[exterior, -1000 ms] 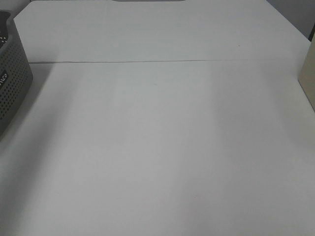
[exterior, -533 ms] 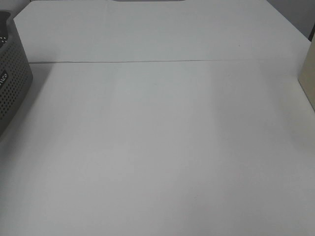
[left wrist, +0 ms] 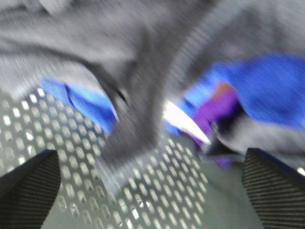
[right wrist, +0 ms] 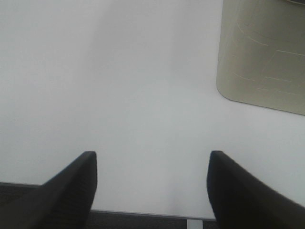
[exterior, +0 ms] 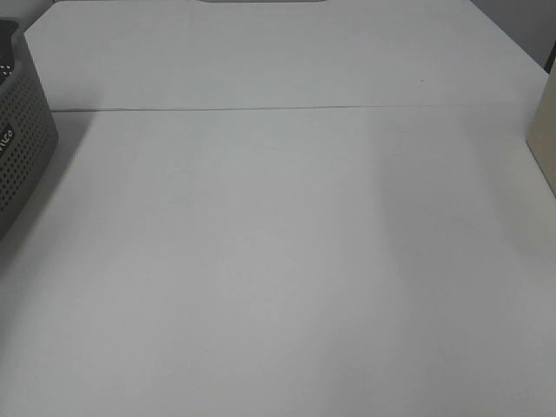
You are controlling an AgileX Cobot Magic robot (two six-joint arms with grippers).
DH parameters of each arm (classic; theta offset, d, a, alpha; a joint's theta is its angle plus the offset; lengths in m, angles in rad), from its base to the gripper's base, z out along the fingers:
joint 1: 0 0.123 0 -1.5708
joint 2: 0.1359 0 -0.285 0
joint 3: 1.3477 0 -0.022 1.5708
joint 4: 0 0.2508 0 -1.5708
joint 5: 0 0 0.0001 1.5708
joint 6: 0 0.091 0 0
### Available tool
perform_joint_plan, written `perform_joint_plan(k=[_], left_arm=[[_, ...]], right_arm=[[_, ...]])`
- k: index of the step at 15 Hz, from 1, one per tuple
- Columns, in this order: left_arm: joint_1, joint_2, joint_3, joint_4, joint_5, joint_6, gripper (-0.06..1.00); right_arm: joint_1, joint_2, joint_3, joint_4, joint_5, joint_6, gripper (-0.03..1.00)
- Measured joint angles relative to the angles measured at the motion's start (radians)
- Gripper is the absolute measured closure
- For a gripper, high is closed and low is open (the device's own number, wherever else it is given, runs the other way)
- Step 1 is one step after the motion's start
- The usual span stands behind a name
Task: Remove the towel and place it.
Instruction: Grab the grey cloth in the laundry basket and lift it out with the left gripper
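In the left wrist view, which is blurred, the towel [left wrist: 143, 71] shows as dark fuzzy cloth lying crumpled inside the grey perforated basket [left wrist: 62, 157]. It lies over blue [left wrist: 271, 90] and purple [left wrist: 221, 105] items. My left gripper [left wrist: 152, 200] is open, its fingers [left wrist: 31, 191] spread wide above the basket wall, just short of the cloth. My right gripper [right wrist: 152, 186] is open and empty over the bare white table [right wrist: 119, 86]. Neither gripper shows in the exterior high view.
The grey basket [exterior: 22, 130] stands at the table's left edge in the exterior high view. A beige container [exterior: 546, 130] stands at the right edge; it also shows in the right wrist view [right wrist: 262, 52]. A seam [exterior: 287, 109] crosses the white table.
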State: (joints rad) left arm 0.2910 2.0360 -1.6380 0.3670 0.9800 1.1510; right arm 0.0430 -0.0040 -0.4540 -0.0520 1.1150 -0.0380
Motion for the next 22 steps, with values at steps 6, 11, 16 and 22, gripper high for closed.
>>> perform_joint_plan(k=[6,11,16,22], left_arm=[[0.000,0.114,-0.099,-0.051,0.055,0.035,0.25],[0.000,0.114,-0.101,-0.052,0.056,-0.064,0.93],[-0.008,0.110,-0.101,-0.067,0.071,-0.089,0.94],[-0.137,-0.097,-0.298,-0.086,0.218,-0.213,0.94]], right_arm=[[0.000,0.000,0.000,0.000,0.000,0.000,0.31],[0.000,0.000,0.000,-0.001,0.000,0.000,0.31],[0.000,0.000,0.000,-0.001,0.000,0.000,0.31],[0.000,0.000,0.000,-0.001,0.000,0.000,0.31]])
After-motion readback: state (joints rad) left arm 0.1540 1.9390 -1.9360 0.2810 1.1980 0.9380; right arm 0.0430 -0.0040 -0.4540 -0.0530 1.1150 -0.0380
